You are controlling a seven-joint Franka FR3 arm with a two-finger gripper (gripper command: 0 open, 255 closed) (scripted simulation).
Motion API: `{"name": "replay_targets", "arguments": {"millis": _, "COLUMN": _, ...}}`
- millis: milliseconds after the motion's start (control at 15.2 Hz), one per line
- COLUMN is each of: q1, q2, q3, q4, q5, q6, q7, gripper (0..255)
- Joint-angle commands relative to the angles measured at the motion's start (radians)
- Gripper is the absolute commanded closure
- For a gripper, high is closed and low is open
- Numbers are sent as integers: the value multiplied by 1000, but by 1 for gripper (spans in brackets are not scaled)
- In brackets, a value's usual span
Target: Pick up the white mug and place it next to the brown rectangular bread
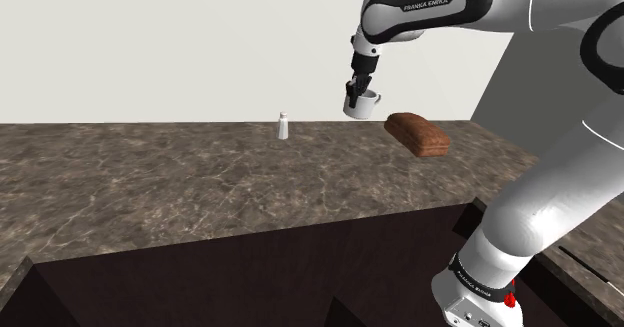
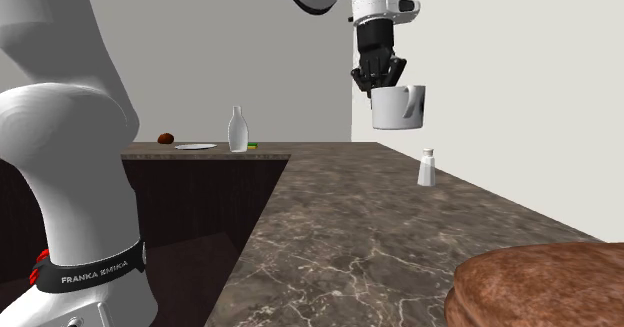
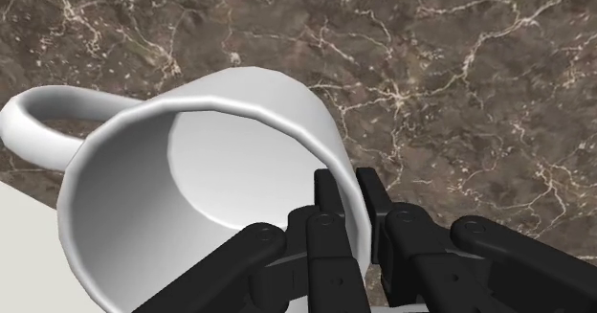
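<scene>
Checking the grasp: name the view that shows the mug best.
Wrist view: white mug up close, wall clasped by the end effector. Shoulder view shows it far off; second exterior view, its side and handle, lifted.

The counter (image 1: 200, 185) looks like dark brown stone, marbled with fine pale veins and carrying a faint sheen. The white mug (image 3: 239, 120) is smooth all over with a soft gloss, like glazed ceramic, and shades evenly inside. The claw (image 3: 350, 189) is matt black and plastic-looking, built of jointed segments. The bread (image 1: 418, 133) has a dull, rough reddish-brown crust. The arm (image 1: 560, 175) wears a smooth, glossy white shell.
</scene>
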Motion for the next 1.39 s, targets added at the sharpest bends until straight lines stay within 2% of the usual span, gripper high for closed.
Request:
{"name": "replay_targets", "arguments": {"millis": 0, "q1": -21, "q2": 15, "q3": -30, "q4": 14, "q5": -2, "q6": 3, "q7": -51, "gripper": 255}}
{"name": "replay_targets", "arguments": {"millis": 396, "q1": -80, "q2": 92, "q3": -111, "q4": 99, "q5": 2, "q6": 1, "q7": -192, "gripper": 255}}
{"name": "replay_targets", "arguments": {"millis": 792, "q1": -143, "q2": 205, "q3": -183, "q4": 230, "q5": 26, "q6": -15, "q7": -335, "gripper": 255}}
{"name": "replay_targets", "arguments": {"millis": 1320, "q1": -144, "q2": 217, "q3": -183, "q4": 138, "q5": 27, "q6": 90, "q7": -335, "gripper": 255}}
